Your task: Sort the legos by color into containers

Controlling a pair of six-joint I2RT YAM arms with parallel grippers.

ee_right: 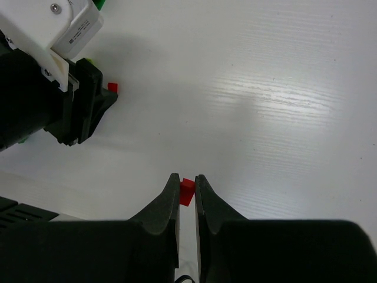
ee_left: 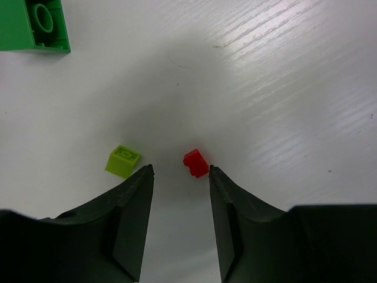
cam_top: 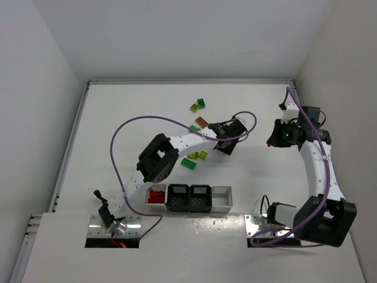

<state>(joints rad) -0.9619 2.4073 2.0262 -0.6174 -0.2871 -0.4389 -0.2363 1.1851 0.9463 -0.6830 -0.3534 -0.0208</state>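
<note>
Mid-table, past the containers (cam_top: 222, 207): L gripper (ee_left: 179, 171) is down near the table (cam_top: 118, 112), jaws part-open w/ nothing between them. Loose red lego (ee_left: 195, 163) lies just ahead of the tips, hard by the finger on that view's right; I can't tell if it touches. Yellow-green lego (ee_left: 123, 161) sits just outside the other finger, apart from it. Big green lego (ee_left: 35, 26) is in the top-left corner of the L wrist view, cut by the frame edge.

R gripper (ee_right: 186, 178), off to the R of the L one, is pinched narrow on a held red lego (ee_right: 187, 191), gripped right at the fingertips. R wrist cam also catches the L gripper at upper left w/ the loose red lego by its tip.

From top cam I see 4 joined bins near the arm bases, outer pair white, inner pair black. Binned red legos (cam_top: 156, 196) are in the leftmost white one. Scattered beyond the bins: far green lego (cam_top: 201, 103), brown-orange lego (cam_top: 202, 122), near green lego (cam_top: 188, 164).
</note>
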